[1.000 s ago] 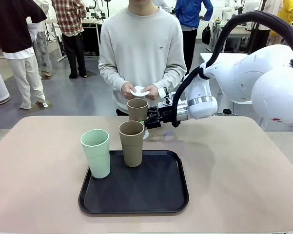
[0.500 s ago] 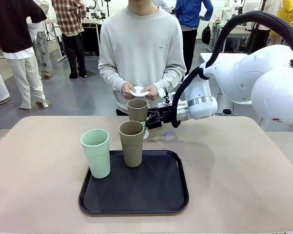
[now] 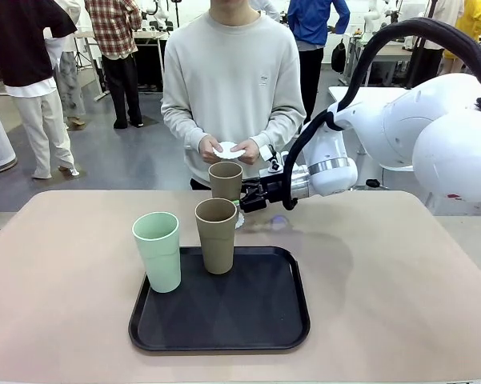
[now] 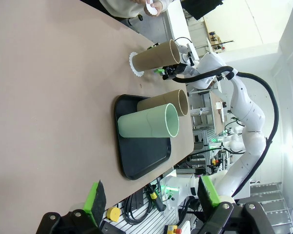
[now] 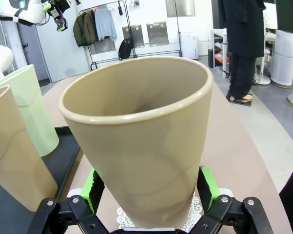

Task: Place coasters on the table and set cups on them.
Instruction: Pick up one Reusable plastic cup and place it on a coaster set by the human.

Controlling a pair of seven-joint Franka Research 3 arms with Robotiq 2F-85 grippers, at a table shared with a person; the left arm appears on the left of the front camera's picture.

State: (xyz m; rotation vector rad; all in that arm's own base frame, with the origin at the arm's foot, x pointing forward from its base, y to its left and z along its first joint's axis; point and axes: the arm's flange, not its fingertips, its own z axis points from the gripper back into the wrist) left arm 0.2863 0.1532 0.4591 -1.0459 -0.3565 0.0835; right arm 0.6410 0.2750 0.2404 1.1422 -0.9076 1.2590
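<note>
1. My R gripper, centre: pads flank brown cup standing on coaster; can't tell if clamped.
2. My L gripper: wide, empty.
3. Mint cup & 2nd brown cup on tray, mid-frame.

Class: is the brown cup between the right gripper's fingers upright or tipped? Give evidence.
Upright: the brown cup stands mouth up, base on a coaster on the table, fingers of the right gripper either side.

The front view looks across the surface toward the person on the far side. The left wrist view, rolled sideways, sees the tray from far off. The right wrist view sits tight against one brown cup; all three views share that cup.
</note>
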